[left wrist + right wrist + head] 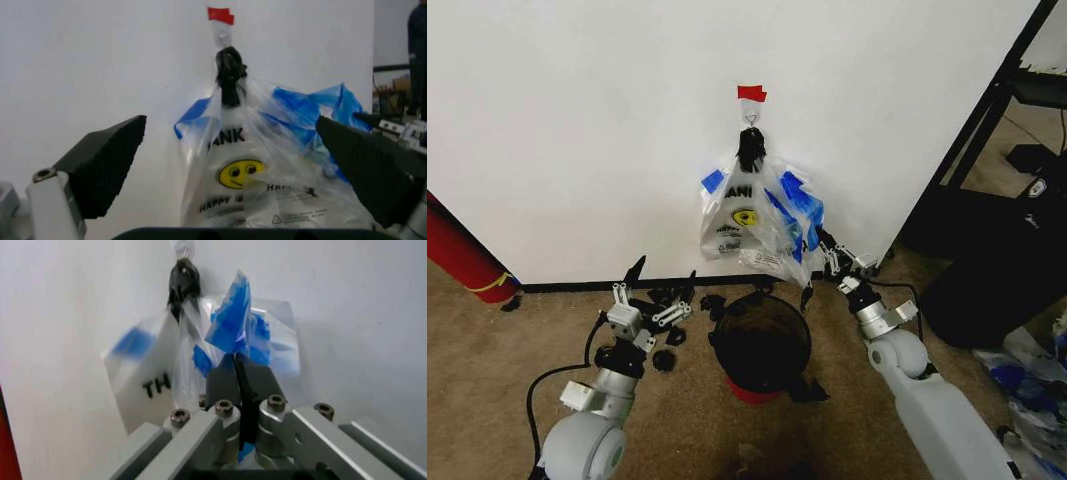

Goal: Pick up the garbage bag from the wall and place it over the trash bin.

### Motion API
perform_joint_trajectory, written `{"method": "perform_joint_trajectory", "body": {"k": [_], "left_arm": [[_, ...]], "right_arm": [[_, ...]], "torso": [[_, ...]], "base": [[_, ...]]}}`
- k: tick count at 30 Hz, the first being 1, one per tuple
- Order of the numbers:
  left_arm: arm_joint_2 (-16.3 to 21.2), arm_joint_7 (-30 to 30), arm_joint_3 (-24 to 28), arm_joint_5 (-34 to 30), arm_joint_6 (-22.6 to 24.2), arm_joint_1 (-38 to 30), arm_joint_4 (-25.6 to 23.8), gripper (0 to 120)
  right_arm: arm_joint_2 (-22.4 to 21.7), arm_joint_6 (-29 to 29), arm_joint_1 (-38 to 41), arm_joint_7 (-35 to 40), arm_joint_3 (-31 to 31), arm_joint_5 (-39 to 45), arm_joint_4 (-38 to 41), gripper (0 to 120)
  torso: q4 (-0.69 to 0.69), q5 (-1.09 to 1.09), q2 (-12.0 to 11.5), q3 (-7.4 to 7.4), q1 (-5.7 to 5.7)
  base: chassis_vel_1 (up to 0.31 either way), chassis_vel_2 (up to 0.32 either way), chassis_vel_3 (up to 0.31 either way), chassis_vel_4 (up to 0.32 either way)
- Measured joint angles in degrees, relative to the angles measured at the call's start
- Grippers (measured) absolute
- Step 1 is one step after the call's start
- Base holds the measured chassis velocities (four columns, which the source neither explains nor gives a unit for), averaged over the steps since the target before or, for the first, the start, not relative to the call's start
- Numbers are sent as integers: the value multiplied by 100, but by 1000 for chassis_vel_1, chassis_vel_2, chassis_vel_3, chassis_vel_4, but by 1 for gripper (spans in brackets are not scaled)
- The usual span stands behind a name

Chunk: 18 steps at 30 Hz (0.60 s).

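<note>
The garbage bag (pixel 789 228), crinkly clear plastic with blue tape patches, hangs against the white wall (pixel 577 120) under a hook and a red tape piece (pixel 751 93). My right gripper (pixel 823 247) is shut on a blue-taped edge of the bag at its right side. The right wrist view shows the fingers (pixel 223 377) pinched together on the blue patch (pixel 230 325). My left gripper (pixel 663 279) stands open low at the left, apart from the bag (pixel 293 200). The trash bin (pixel 760 345), red outside and black inside, stands on the carpet right below the bag.
The garbage bag has a smiley printed on it and hangs from a black piece (pixel 751 148) on the hook. A red cylinder with a yellow band (pixel 462 255) leans at the left. A black rack (pixel 987 140) and dark bags (pixel 987 285) stand at the right.
</note>
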Motion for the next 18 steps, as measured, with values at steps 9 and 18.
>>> {"method": "perform_joint_trajectory", "body": {"k": [9,18], "left_arm": [[248,6,604,291,351,-950,262,100],[520,-33,1435,316,797,-1555,448,100]], "right_arm": [[693,-63,-339,-109,52,445,226,0],[857,-247,-465,-470,-50,1254,516,0]], "torso": [[-1,-1,-1,1,0],[2,-1,-1,1,0]], "base": [[0,0,0,0],[0,0,0,0]]}}
